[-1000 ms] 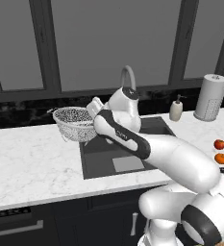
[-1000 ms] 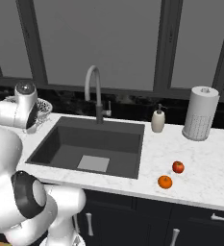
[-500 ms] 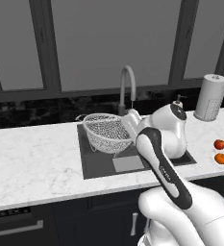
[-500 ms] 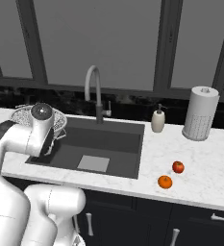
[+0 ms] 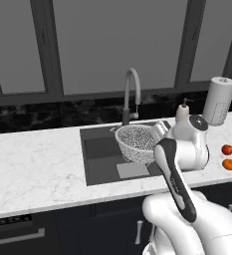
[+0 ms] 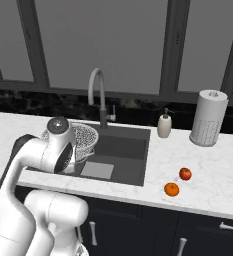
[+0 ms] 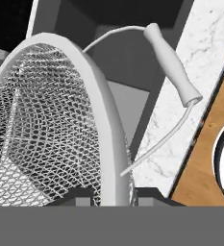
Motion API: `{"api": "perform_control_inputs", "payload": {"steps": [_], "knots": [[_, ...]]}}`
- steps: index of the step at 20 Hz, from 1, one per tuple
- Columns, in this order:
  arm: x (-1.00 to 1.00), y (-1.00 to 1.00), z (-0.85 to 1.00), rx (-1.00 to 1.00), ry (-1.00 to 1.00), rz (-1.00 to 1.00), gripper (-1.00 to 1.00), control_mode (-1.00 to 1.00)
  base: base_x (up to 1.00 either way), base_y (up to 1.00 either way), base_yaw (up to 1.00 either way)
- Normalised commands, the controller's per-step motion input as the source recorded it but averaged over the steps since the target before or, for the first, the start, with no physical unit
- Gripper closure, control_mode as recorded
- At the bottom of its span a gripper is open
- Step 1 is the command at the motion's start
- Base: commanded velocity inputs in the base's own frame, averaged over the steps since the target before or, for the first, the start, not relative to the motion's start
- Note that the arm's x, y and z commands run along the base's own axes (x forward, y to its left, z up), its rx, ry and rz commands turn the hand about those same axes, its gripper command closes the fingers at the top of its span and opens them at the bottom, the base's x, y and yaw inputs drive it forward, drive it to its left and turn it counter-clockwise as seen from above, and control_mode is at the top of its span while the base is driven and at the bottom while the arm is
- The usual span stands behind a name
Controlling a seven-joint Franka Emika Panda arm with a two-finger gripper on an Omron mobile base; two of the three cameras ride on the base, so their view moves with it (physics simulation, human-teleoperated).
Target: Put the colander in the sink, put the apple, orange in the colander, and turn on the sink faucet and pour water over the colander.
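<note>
**Ana:** Swinging in from the left counter, the round silver-white fine-mesh colander (image 5: 136,142) has travelled with the arm and now hangs over the dark grey rectangular sink (image 5: 100,154), where a second ago it was still above the marble to the left of the basin.

**Ben:** And the gripper (image 7: 114,194)?

**Ana:** Clamped tight on the colander's rim; the hand view shows the rim running right between the two fingertips (image 7: 82,196). Nearest the robot on the right lie the small bright orange fruit (image 6: 171,189) and, just beyond it, the small red apple (image 6: 185,173), both on the counter, well apart from the basin.

**Ben:** How should the set-down go?

**Ana:** Probably lower it straight, level the bowl before letting go, and aim for the lighter grey drain plate (image 5: 132,170). It should also sit under the spout of the tall grey gooseneck faucet (image 5: 131,94) at the far edge, so water will later fall into it.

**Ben:** Which way does it point?

**Ana:** Its mouth faces well to the side, tipped steeply. Being round, it has no true long axis; in the hand view one wire side handle (image 7: 173,72) juts out beyond the rim.
</note>
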Motion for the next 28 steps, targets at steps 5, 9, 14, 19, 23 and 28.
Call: {"api": "perform_control_inputs", "payload": {"steps": [5,9,14,19,23,28], "knots": [[0.48,-0.48,0.0,-0.2,0.24,-0.16,1.0,-1.0,0.0,0.0,0.0],[0.62,-0.27,-0.07,-0.17,0.2,-0.07,1.0,-1.0,0.0,0.0,0.0],[0.67,-0.17,-0.24,-0.03,0.04,0.03,1.0,-1.0,0.0,0.0,0.0],[0.33,-0.53,-0.44,-0.01,0.0,0.23,1.0,-1.0,0.0,0.0,0.0],[0.26,-0.37,-0.47,0.0,0.0,0.26,1.0,-1.0,0.0,0.0,0.0],[0.36,-0.12,-0.41,0.09,-0.09,0.2,1.0,-1.0,0.0,0.0,0.0]]}}
